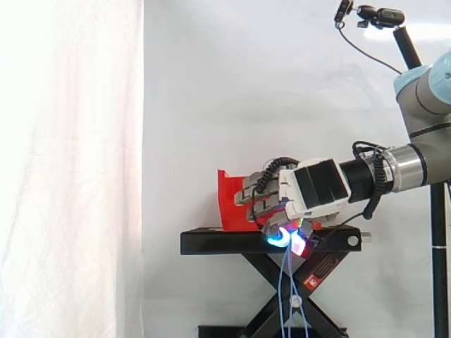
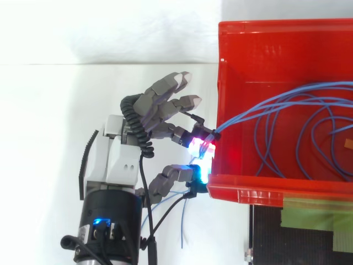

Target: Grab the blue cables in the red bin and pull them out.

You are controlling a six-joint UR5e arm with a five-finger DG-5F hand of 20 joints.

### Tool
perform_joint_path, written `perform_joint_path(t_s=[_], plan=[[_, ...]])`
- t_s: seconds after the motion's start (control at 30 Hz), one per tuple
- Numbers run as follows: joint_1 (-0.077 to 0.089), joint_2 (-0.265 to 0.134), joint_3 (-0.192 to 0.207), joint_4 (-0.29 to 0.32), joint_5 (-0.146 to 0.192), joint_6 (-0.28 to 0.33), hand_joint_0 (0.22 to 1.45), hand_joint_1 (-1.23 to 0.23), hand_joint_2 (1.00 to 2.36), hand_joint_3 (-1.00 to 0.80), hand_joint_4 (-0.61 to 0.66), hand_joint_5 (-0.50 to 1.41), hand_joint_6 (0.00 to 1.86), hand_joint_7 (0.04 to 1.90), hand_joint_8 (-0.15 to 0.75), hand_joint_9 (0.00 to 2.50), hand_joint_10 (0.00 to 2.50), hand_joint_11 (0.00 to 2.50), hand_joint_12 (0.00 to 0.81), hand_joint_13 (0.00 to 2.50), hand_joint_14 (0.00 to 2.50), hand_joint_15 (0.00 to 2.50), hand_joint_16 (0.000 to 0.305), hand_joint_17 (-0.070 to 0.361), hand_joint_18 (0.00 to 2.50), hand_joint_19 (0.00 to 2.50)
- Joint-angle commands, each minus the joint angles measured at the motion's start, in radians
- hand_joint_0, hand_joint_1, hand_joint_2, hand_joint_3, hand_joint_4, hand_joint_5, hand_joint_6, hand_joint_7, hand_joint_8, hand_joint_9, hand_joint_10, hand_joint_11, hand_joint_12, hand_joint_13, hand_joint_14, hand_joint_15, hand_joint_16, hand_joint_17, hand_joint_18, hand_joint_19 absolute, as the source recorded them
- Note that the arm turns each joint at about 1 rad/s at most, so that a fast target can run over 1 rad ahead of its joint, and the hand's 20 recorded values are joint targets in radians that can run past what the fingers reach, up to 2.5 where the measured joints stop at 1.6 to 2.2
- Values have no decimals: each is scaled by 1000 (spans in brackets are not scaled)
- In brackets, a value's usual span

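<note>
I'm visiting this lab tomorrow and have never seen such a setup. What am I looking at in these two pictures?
This is a robot arm ending in a mechanical hand with fingers and a thumb. The glowing fingertips are part of it. One picture is taken from the side, level with the work, with the arm entering from the right. The other looks straight down. A red bin sits on a black stand before a white curtain. Blue cables lie looped inside the bin. The hand is at the bin's edge, pinching several cables between thumb and finger. In the side view, blue strands hang down below the hand.
</note>
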Motion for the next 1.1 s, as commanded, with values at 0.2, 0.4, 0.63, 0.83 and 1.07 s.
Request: perform_joint_path(t_s=[0.2,0.4,0.63,0.83,1.07], plan=[[0,0,6,0,0,10,898,-939,1000,-1000,36,749,1260,577,258,820,13,400,339,583,12,281,45,102,517,376],[0,0,6,0,0,33,899,-935,1000,-1000,42,744,1268,579,259,827,14,402,339,585,12,282,45,102,518,377],[0,0,6,0,0,71,898,-929,1000,-1000,34,740,1276,572,258,825,14,405,340,584,11,282,45,102,519,371],[0,0,8,-2,0,160,899,-928,1000,-1000,33,736,1280,578,262,827,14,406,341,585,11,278,45,102,519,368],[-2,0,22,-2,2,161,901,-925,1000,-1000,32,733,1290,585,261,827,14,417,342,588,11,282,45,102,521,368]])
